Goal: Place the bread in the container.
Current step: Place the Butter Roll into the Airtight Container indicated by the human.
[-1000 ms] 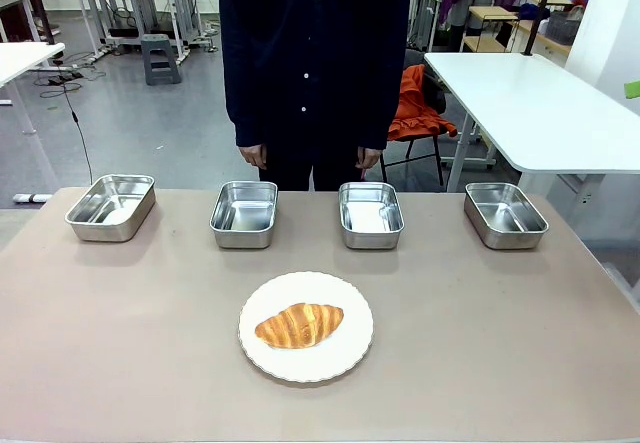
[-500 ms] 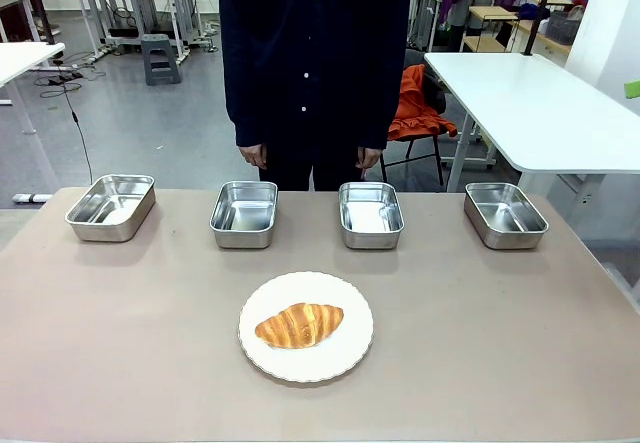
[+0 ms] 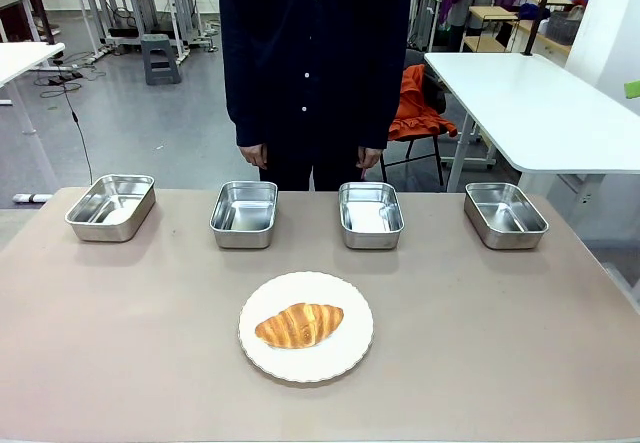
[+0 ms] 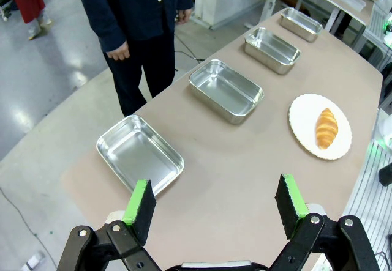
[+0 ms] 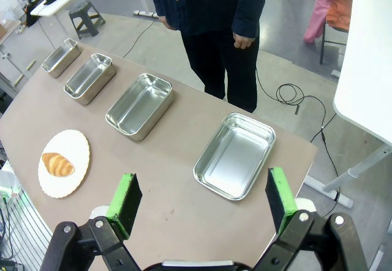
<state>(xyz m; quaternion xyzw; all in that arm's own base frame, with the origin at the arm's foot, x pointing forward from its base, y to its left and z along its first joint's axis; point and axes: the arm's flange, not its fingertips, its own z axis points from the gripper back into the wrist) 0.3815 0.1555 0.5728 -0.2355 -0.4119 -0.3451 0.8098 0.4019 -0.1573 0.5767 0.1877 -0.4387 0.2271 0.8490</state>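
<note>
**Bread on its plate before a row of four containers; both pairs of fingers spread wide**

Front view, left to right. The leftmost container (image 3: 110,206), second container (image 3: 244,213), third container (image 3: 370,214) and rightmost container (image 3: 505,214) stand in one row along the far side of the desk (image 3: 120,343), well apart from one another. The bread (image 3: 299,324) lies on the white plate (image 3: 345,358), nearer the robot's side. It sits in line with the gap between the second and third containers and touches none of them. It hides the plate's middle.

Behind the row stands a person (image 3: 315,53) in a dark buttoned shirt, cut off at the picture's top edge. The person's hands (image 3: 253,153) hang low, and the desk's far edge hides the legs.

Left wrist view: the left fingers (image 4: 139,202), green-padded, stand far apart and grip nothing. Their black bases are cut off by the bottom edge. Right wrist view: the right fingers (image 5: 125,197) stand equally wide and grip nothing.

Surface and room. The desk top is a plain matte grey-brown. Beyond it lies a grey floor with a cable (image 3: 75,123) at the left and a grey step stool (image 3: 160,58) beside it. At the right is an orange garment (image 3: 415,103) on a chair, partly hidden, and a white table (image 3: 540,103) cut off by the right edge.
</note>
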